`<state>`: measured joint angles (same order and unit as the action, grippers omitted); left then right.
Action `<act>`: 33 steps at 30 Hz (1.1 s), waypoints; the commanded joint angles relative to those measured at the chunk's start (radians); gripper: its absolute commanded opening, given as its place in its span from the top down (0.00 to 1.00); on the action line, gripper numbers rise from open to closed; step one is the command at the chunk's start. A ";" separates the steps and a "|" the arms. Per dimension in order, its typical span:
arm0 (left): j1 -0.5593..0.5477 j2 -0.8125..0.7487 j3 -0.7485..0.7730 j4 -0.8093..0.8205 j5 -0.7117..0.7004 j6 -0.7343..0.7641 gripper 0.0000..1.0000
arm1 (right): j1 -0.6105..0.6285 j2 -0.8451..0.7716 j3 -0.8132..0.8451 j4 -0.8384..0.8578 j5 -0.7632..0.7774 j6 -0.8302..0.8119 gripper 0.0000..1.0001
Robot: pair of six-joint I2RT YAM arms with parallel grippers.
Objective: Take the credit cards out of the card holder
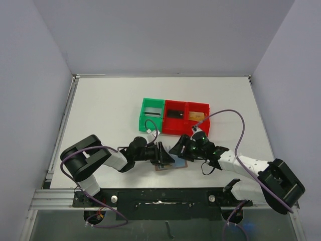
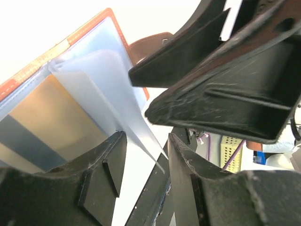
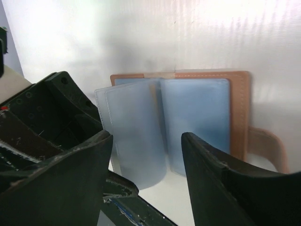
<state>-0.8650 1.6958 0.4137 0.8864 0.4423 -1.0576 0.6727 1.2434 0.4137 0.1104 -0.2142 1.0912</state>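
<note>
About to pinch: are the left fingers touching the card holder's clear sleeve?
Cannot tell. Left wrist view: sleeve passes between the open left fingers, close to one, but no contact or gap shows plainly.

Card holder point(image 1: 175, 164) on table point(image 1: 100, 110), between left hand point(image 1: 164, 158) and right hand point(image 1: 177, 150); three bins point(image 1: 175, 102) behind.

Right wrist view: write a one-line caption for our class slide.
Card holder lying open, pale blue sleeves fanned up, brown tab at right, framed by the open right end effector.
</note>
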 commanded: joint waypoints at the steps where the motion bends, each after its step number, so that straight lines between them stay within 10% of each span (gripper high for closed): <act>1: -0.002 0.007 0.064 0.014 -0.001 0.029 0.61 | -0.017 -0.146 0.062 -0.217 0.200 -0.010 0.36; 15: -0.023 0.140 0.194 -0.103 0.059 0.042 0.61 | -0.098 -0.476 0.022 -0.410 0.282 0.007 0.33; 33: 0.006 -0.579 -0.026 -0.662 -0.392 0.093 0.55 | 0.002 -0.184 0.128 -0.209 0.155 -0.076 0.52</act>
<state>-0.8806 1.2407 0.4522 0.4171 0.2291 -0.9543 0.6044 1.0000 0.4469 -0.1764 -0.0601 1.0523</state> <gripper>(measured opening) 0.446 0.492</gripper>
